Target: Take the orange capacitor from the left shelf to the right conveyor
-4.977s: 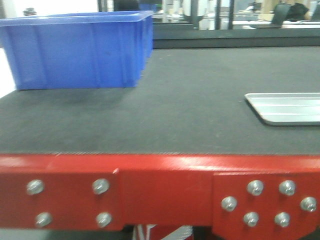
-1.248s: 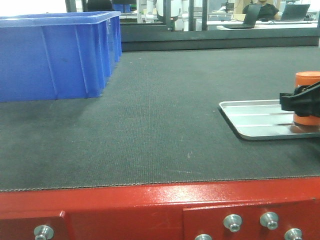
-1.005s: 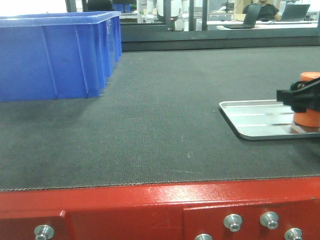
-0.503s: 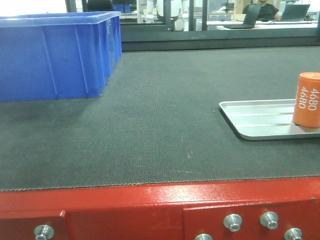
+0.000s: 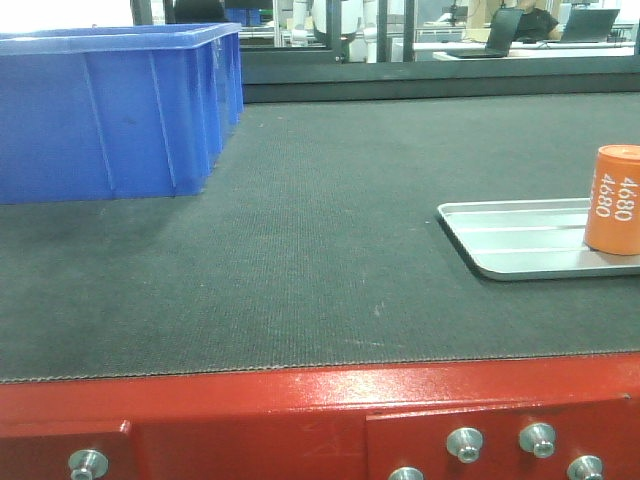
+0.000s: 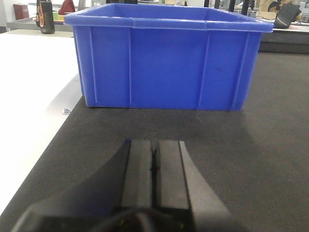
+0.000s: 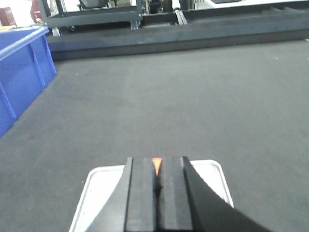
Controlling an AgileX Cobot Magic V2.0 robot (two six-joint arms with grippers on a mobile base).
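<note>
Your right claw (image 7: pixel 155 193) left the orange capacitor (image 5: pixel 612 200) | upright on silver tray (image 5: pixel 510 240), right conveyor (image 5: pixel 320 220) | both claws pressed closed, empty | placement seemingly done; retract next.

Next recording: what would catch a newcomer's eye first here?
The small orange cylinder printed "4680" stands upright on the flat silver tray at the right edge of the dark grey belt. A big blue plastic bin fills the far left, and the conveyor's red bolted front edge runs along the bottom.
</note>
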